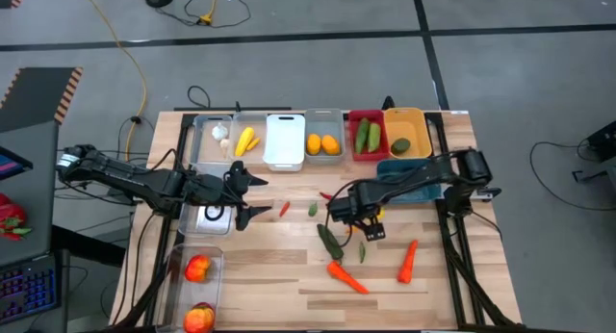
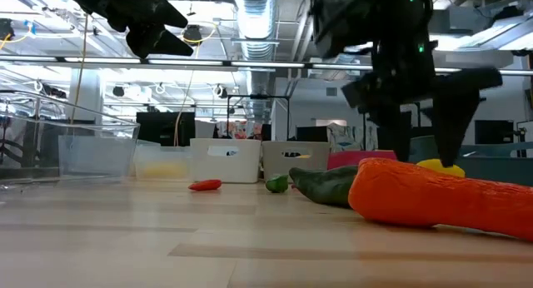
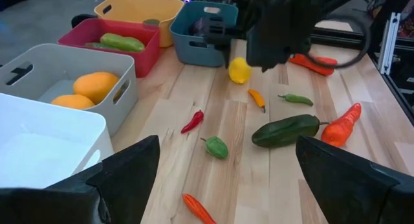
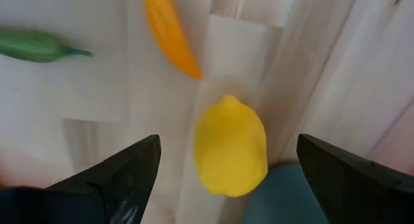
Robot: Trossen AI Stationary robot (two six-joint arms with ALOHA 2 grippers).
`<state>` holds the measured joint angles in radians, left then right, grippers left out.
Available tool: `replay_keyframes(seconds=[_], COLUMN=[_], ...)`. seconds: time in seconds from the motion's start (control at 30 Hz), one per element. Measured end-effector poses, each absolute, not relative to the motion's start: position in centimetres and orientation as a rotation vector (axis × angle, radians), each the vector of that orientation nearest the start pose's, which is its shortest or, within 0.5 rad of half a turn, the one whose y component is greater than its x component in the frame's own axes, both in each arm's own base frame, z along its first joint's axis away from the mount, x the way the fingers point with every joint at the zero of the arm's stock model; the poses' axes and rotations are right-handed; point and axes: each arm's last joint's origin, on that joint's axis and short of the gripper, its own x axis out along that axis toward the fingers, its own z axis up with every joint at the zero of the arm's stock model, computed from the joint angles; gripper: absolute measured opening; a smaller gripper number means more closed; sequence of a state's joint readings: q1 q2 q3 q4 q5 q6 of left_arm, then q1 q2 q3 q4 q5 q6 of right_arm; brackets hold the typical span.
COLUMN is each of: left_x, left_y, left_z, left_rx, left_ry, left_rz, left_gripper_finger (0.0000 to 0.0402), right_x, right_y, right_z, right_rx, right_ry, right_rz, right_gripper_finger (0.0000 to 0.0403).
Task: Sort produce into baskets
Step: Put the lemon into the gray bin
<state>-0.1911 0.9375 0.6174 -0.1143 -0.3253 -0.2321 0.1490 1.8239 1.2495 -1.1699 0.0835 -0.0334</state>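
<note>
Lemon [image 4: 231, 146] on the wood, lying right between the right gripper's [image 4: 223, 175] two dark fingers, jaws spread wide and not touching it, teal bin [image 3: 206, 31] just beside it. In the left wrist view the lemon [image 3: 239, 70] sits under that dark gripper, close against the teal bin's front wall. Next to the lemon lies a small orange chili [image 4: 171, 31], and a thin green chili [image 4: 35, 45] a little further off. Out from the teal bin toward the table's middle: a dark cucumber [image 3: 285, 131] touching the thick end of a carrot [image 3: 341, 123], a small green pepper [image 3: 216, 147], a red chili [image 3: 192, 122], and another carrot [image 1: 407, 261] near the table's right edge. Beside the teal bin runs the back row: yellow bin [image 1: 406, 133] with one green piece, red bin [image 1: 367, 136] holding green cucumbers, grey bin [image 1: 323, 137] with two orange rounds, white bin [image 1: 284, 140], then clear bins with yellow pieces and garlic [image 1: 220, 134]. Far from the teal bin, on the table's left side, the left gripper [image 1: 248, 193] hangs above the wood, jaws apart and holding nothing, beside a clear bin [image 1: 197, 285] with red-yellow fruit.
</note>
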Motion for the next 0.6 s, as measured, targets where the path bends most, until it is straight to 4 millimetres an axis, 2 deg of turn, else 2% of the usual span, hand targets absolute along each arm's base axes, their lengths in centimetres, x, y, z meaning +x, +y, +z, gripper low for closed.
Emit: replay_keyframes(seconds=[0.3, 0.43, 0.6], left_x=[20.0, 20.0, 20.0], left_y=[-2.9, -2.9, -2.9], left_z=[25.6, 25.6, 25.6], left_rx=[-0.117, -0.116, -0.114], left_ry=[0.403, 0.404, 0.404], left_rz=[0.180, 0.180, 0.179], left_gripper_finger=[0.0349, 0.0349, 0.0349], right_x=[30.7, 30.7, 30.8], right_y=[4.2, 4.2, 4.2], right_z=[15.7, 15.0, 14.6], right_rx=[-0.285, -0.287, -0.288], right_ry=[1.850, 1.897, 1.905], right_rz=[0.042, 0.036, 0.036], right_gripper_finger=[0.0377, 0.0349, 0.0296])
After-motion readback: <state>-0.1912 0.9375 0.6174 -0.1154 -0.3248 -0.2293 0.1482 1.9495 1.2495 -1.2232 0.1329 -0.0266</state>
